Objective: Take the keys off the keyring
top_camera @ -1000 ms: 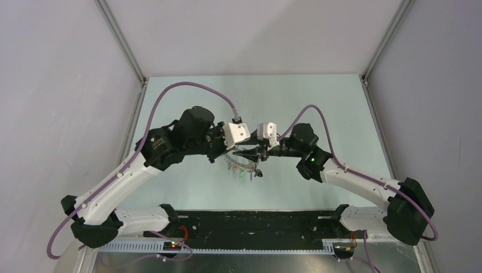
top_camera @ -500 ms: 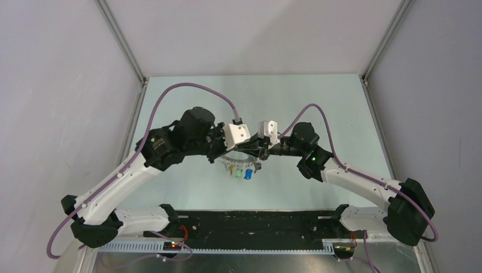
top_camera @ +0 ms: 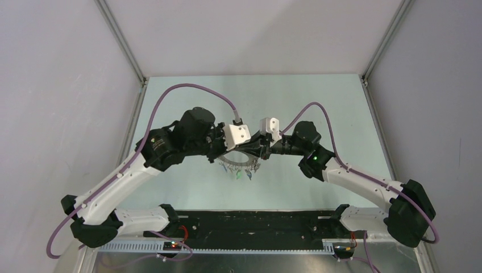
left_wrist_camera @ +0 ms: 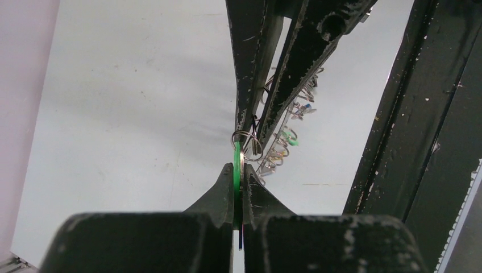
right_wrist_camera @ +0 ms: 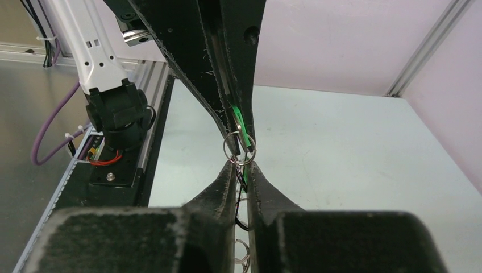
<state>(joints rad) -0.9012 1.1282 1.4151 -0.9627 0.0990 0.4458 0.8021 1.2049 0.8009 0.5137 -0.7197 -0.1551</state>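
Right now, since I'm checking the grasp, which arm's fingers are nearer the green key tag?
Left. The left fingers clamp the green key tag; the right fingers pinch the small wire ring just beyond it.

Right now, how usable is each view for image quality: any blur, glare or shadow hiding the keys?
Top external: even light, soft arm shadows on the table, keys too small to resolve. Left wrist: green tag in the left claw sharp, claw body dark and blurred, table bright. Right wrist: small ring at the right claw crisp, near housing blurred.
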